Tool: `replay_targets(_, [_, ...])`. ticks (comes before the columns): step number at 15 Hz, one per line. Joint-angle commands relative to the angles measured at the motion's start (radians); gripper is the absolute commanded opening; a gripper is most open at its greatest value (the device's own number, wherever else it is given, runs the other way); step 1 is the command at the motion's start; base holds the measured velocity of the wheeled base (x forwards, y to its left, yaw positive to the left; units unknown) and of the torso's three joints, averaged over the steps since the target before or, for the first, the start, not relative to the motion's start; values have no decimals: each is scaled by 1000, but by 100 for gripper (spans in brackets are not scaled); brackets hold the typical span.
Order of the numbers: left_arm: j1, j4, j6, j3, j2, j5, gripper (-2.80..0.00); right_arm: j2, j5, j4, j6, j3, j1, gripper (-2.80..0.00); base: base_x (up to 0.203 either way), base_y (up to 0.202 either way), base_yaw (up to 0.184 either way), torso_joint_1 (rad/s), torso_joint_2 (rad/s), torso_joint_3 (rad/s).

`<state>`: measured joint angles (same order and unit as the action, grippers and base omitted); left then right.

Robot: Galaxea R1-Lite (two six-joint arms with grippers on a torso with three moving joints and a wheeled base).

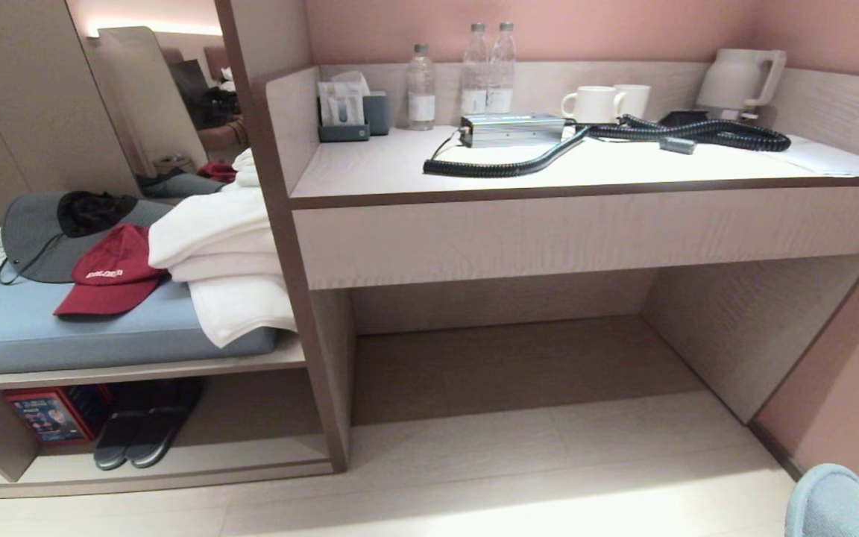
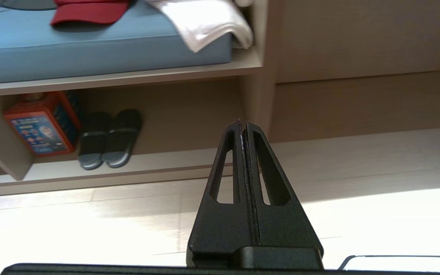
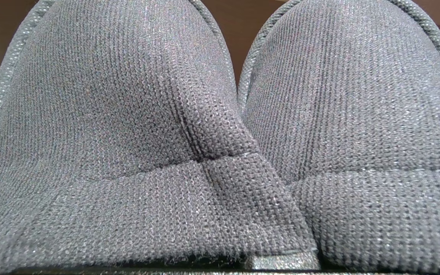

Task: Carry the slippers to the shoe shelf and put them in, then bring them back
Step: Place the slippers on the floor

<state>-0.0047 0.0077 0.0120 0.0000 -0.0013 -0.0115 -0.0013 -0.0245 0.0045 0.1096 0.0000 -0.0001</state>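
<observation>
Two grey-blue knit fabric slippers fill right wrist view, side by side, touching; also peek in at lower right corner of head view. Right gripper itself hidden behind them, fingers closed; whether it clamps slippers unclear. Low beige wood-grain shoe shelf sits at floor level under blue bench cushion, open room beside one dark pair of slides and one red box. Pale floor before shelf. Left gripper hangs above floor, black fingers pressed together, holding nothing.

Closed left end effector above floor
</observation>
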Motion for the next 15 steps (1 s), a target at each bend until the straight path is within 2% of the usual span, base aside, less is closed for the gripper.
replay_targets(1, [0, 0, 0, 0, 1, -1, -280, -2, 0, 0, 1, 0, 0, -280, 0, -192, 2, 2, 4, 2])
replay_targets(9, [0, -2, 1, 2, 1, 1, -280, 0, 0, 0, 1, 0, 0, -280, 0, -192, 0, 2, 1, 4])
replay_targets(15, [0, -5, -1, 2, 1, 6, -280, -2, 8, 2, -24, 0, 0, -280, 0, -19, 1, 1, 1, -12])
